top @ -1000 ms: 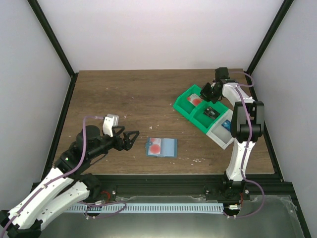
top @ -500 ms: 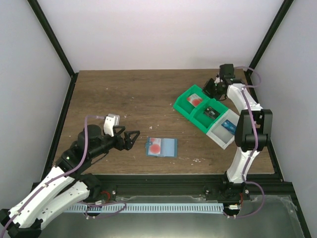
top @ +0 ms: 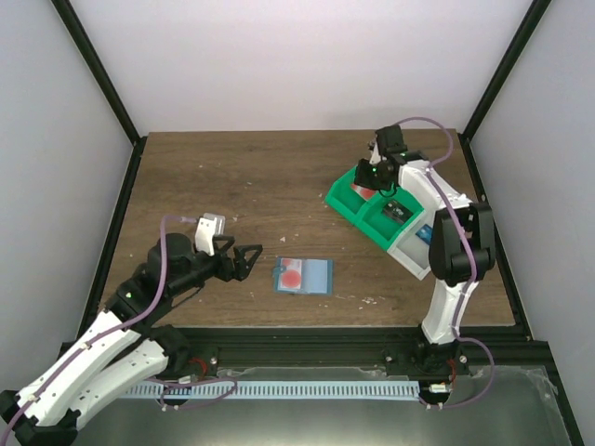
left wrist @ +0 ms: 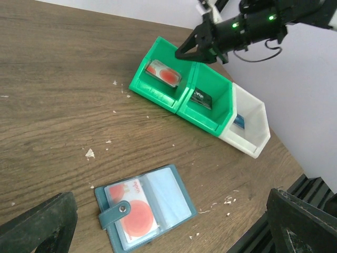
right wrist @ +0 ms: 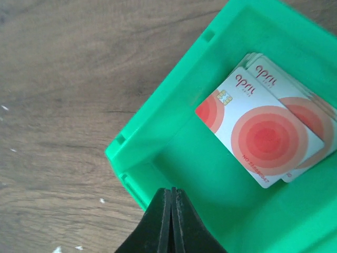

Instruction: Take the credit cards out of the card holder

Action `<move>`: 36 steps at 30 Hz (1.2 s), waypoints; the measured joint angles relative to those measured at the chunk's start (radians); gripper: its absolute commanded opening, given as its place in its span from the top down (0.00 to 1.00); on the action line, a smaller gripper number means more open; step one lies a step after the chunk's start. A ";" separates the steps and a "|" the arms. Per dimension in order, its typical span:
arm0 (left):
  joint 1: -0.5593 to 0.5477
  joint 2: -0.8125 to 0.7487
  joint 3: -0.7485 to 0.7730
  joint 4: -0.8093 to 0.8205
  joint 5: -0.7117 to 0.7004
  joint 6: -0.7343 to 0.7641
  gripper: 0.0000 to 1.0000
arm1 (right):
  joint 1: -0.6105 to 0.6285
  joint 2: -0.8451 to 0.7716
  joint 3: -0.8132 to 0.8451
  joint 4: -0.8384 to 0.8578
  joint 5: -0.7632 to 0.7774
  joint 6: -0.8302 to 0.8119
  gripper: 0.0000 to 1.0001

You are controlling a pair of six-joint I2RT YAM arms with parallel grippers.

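The teal card holder (top: 304,276) lies open on the wood, its snap strap folded over the left half. One of the credit cards (left wrist: 130,213), pale with a red disc, sits in its clear left pocket; the right pocket looks empty. My left gripper (top: 251,262) hovers open just left of the holder, and its dark fingers (left wrist: 38,227) frame the holder in the left wrist view. Over the near corner of the first green bin (right wrist: 152,124) my right gripper (right wrist: 172,193) is shut with nothing in it. A stack of loose credit cards (right wrist: 263,129) rests in that bin.
A row of bins stands at the back right: two green ones and a white one (left wrist: 248,122). The middle green bin (left wrist: 206,99) holds a dark card, the white one a blue card. Small crumbs are scattered on the wood.
My right gripper has swung left from the back edge to above the first green bin, and its jaws have come fully together. The left arm and the card holder have not moved.
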 measured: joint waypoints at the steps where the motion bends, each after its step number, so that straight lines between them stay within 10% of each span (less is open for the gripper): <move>1: 0.000 0.000 0.000 0.000 0.000 0.000 0.00 | 0.009 0.015 0.000 0.001 0.005 -0.012 1.00; 36: 0.000 -0.010 0.000 -0.003 -0.012 0.001 0.00 | 0.061 0.268 0.117 -0.026 0.203 -0.092 1.00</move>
